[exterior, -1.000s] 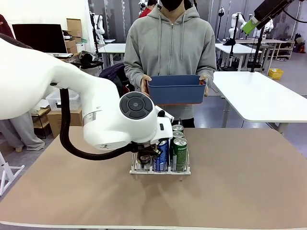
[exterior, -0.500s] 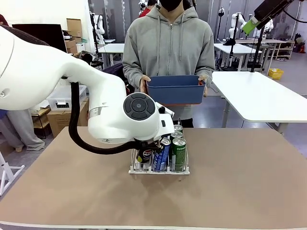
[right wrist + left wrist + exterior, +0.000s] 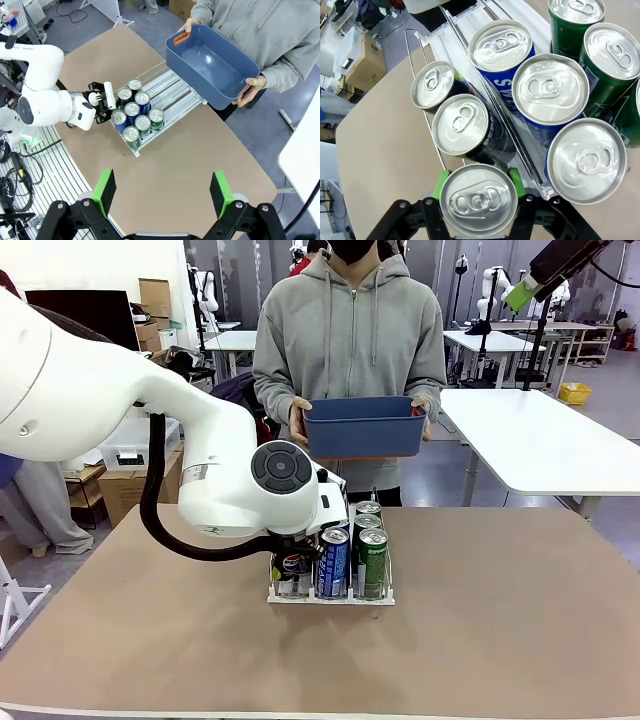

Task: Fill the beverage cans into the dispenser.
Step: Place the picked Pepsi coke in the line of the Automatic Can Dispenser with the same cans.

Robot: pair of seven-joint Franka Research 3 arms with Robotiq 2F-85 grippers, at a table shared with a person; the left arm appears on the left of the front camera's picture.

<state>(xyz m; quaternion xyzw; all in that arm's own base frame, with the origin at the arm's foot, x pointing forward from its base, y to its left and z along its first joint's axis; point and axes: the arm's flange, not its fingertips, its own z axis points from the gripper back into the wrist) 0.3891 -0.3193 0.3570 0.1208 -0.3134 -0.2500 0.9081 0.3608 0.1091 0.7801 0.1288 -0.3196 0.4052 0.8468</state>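
Observation:
My left gripper point(image 3: 477, 184) is shut on a black Pepsi can point(image 3: 479, 201), its green pads point(image 3: 440, 185) pressed to both sides of it. In the front view this can point(image 3: 291, 578) stands at the near end of the left lane of the dispenser point(image 3: 330, 597), under the left gripper point(image 3: 293, 558). Behind it in that lane stand two more black cans point(image 3: 461, 125). Blue cans point(image 3: 550, 90) fill the middle lane and green cans point(image 3: 612, 50) the right one. My right gripper point(image 3: 162, 192) hangs open high above the table, holding nothing.
A person at the far side of the table holds a blue plastic bin point(image 3: 365, 427) in both hands at chest height. The brown table point(image 3: 500, 640) has free room left and right of the dispenser.
The left gripper has drawn a little towards the left with the black can. The cans that leaned half a second ago now stand upright. The right arm has not moved.

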